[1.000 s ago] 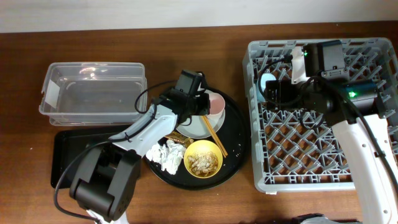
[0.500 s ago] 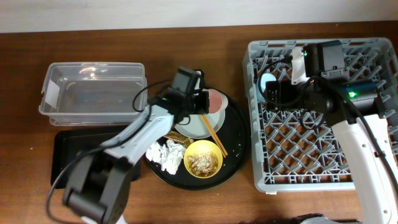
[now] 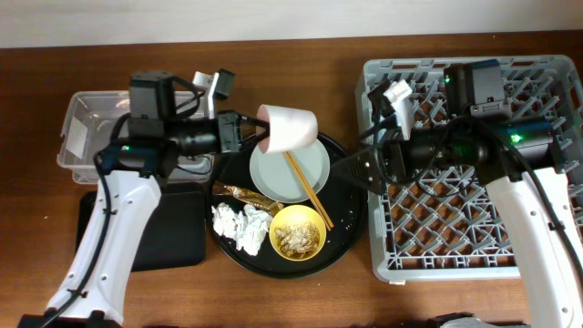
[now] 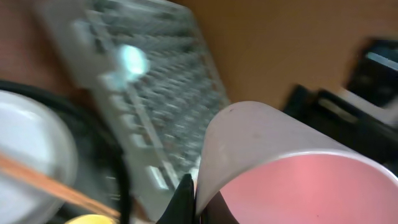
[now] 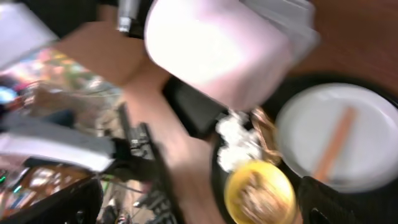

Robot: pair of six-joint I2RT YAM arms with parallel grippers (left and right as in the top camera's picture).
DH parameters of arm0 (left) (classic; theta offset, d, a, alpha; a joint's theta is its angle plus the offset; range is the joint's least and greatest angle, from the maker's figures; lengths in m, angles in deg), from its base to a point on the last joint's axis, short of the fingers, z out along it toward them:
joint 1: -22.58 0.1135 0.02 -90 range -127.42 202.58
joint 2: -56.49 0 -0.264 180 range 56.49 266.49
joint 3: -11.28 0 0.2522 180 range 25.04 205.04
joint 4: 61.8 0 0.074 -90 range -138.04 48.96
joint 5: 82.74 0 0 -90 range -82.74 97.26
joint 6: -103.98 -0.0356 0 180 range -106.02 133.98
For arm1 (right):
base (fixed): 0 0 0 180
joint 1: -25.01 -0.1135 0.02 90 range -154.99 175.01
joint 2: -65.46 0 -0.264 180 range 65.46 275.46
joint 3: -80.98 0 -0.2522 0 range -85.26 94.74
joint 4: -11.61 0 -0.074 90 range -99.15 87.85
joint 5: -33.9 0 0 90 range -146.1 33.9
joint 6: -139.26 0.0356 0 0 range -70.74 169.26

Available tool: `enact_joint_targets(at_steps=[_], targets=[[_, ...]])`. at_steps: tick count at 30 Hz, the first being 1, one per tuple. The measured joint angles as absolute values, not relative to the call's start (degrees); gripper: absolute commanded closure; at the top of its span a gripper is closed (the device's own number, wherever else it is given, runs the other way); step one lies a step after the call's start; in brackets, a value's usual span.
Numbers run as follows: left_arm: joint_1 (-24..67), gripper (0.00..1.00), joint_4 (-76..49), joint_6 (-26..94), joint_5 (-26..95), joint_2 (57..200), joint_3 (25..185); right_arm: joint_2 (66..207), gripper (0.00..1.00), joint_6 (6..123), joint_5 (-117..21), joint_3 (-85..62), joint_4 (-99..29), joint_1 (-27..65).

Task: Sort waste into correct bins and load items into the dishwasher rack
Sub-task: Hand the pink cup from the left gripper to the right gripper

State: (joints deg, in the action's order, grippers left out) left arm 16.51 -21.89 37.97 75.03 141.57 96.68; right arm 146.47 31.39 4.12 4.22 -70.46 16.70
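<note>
1. Left pincer (image 3: 260, 136) pinching the pink cup (image 3: 290, 129) by its rim.
2. Cup now lifted off the round black tray (image 3: 351, 219), up over the far side of the plate (image 3: 273, 169).
3. Right pincer (image 3: 366, 150) spread wide, reaching left from the rack (image 3: 474, 246) toward the cup.
4. Looks like a hand-over next, then into the rack.

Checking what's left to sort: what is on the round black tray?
A white plate with chopsticks across it, yellow bowl of beige scraps, crumpled tissues, a brown-gold wrapper. The pink cup, held above in the left gripper, hides part of the far rim of the tray.
</note>
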Motion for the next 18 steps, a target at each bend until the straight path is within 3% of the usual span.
enact_joint_targets(at_steps=[6,16,18], targets=[[14.48,1.0,-23.81,37.57,87.01,141.57,96.68,146.47,0.02,28.2,9.46,4.22,-70.42,16.7],[7.77,1.0,-28.16,37.57,89.28,141.57,96.68,146.47,0.01,27.59,10.92,4.22,-70.31,16.35],[7.59,1.0,-28.16,37.57,88.84,141.57,96.68,146.47,0.09,27.57,10.92,4.22,-70.31,15.47]])
